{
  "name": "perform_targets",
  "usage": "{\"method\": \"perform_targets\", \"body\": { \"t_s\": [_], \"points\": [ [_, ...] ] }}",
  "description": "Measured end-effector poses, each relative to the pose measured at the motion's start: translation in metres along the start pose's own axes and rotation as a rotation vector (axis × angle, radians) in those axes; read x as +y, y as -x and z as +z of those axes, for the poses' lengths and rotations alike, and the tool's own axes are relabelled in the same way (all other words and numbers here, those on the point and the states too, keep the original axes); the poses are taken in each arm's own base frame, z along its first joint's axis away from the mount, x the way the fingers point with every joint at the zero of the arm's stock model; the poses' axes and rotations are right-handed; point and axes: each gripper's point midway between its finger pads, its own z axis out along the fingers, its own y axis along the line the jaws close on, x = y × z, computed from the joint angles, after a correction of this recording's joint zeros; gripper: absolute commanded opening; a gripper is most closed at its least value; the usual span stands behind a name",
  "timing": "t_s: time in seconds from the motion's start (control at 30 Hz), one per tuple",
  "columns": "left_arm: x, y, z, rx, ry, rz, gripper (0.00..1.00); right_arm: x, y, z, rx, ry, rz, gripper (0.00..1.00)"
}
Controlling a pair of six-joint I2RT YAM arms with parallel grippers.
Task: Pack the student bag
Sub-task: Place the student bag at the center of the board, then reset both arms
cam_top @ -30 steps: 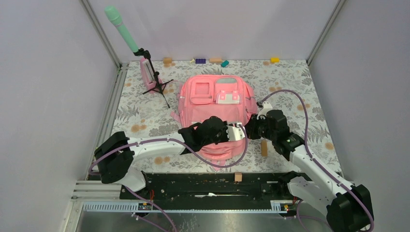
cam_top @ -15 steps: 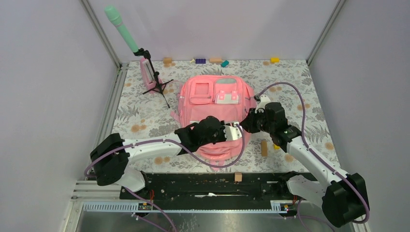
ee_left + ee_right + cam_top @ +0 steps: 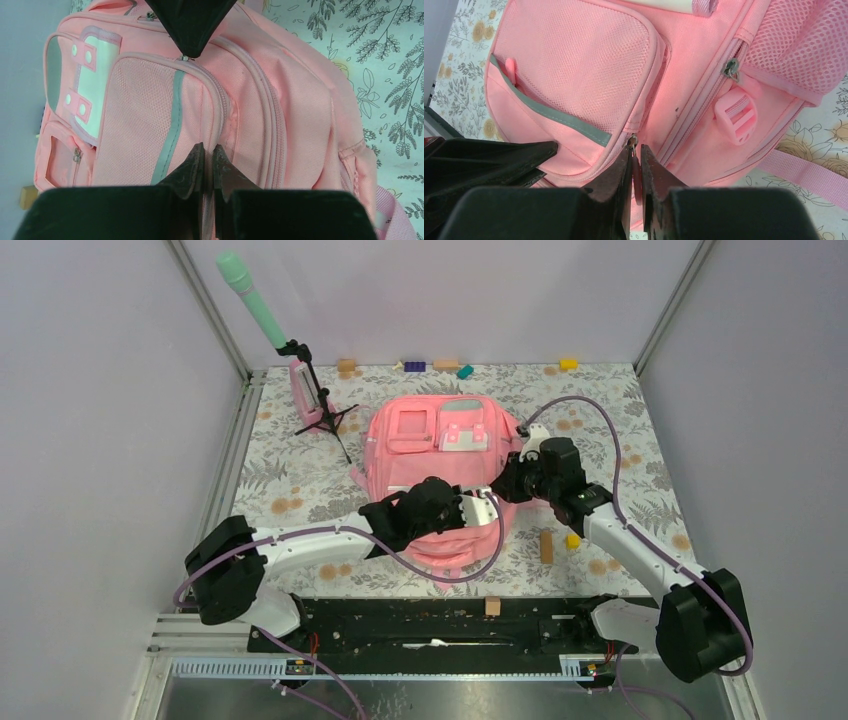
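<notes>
Pink fabric fills the middle of the floral worktop (image 3: 300, 480): the student bag (image 3: 440, 440) lies flat there, front side up, with its small pockets toward 12 o'clock. In the top view both arms reach onto it and meet at about 4 o'clock from its centre.

The left pincer (image 3: 207, 157) comes in from 8 o'clock. Its fingers are pressed together on the piped edge of the mesh front pocket (image 3: 574, 75), with a thin fold of the bag's pink cloth caught between the tips.

The right pincer (image 3: 636, 155) comes in from 3 o'clock. Its fingers are closed on the small metal zipper pull (image 3: 632, 140) at the corner of that same pocket, just where the grey strip (image 3: 554, 117) ends. The two pincers sit very near each other, tips facing.

At 10 o'clock of the bag a green microphone (image 3: 252, 300) stands tilted on a black tripod, with a pink metronome (image 3: 303, 390) beside it. A wooden block (image 3: 546, 546) and a yellow block (image 3: 572, 540) lie at 4 o'clock, near the right arm.
</notes>
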Motion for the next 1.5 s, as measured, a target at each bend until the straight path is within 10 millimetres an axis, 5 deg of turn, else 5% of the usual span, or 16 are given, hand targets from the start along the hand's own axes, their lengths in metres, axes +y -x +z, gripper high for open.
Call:
{"method": "perform_targets", "body": {
  "t_s": [0.07,0.1,0.2,0.43,0.67,0.73,0.87,0.9,1.1,1.27,1.5],
  "points": [
    [0.001,0.000,0.000,0.002,0.004,0.002,0.00,0.000,0.001,0.000,-0.005,0.002,-0.002,0.14],
    [0.001,-0.001,0.000,0.003,0.006,0.002,0.00,0.000,0.001,0.000,-0.005,0.002,-0.002,0.34],
    [0.004,-0.003,0.000,0.010,0.008,-0.003,0.00,-0.004,0.006,-0.001,-0.028,-0.023,-0.006,0.68],
    [0.022,-0.007,0.009,0.033,-0.027,-0.072,0.00,-0.020,0.040,-0.024,-0.188,-0.127,-0.046,0.91],
    [0.068,-0.007,0.047,0.054,0.029,-0.193,0.06,-0.033,0.045,-0.051,-0.225,-0.202,-0.041,1.00],
    [0.083,-0.006,0.059,0.055,0.053,-0.230,0.23,-0.042,0.043,-0.057,-0.221,-0.234,-0.024,1.00],
    [0.112,-0.010,0.073,0.055,0.101,-0.293,0.90,-0.055,0.038,-0.068,-0.210,-0.287,0.005,1.00],
    [0.118,-0.012,0.073,0.058,0.117,-0.313,0.98,-0.058,0.036,-0.072,-0.206,-0.296,0.012,1.00],
    [0.131,-0.017,0.068,0.052,0.158,-0.417,0.99,-0.062,0.034,-0.090,-0.221,-0.327,0.030,1.00],
    [0.132,0.001,0.032,-0.020,0.166,-0.539,0.99,-0.058,0.038,-0.103,-0.244,-0.330,0.029,1.00],
    [0.159,0.038,-0.089,-0.220,0.296,-0.690,0.99,-0.049,0.056,-0.134,-0.326,-0.355,0.004,1.00]
  ]
}}
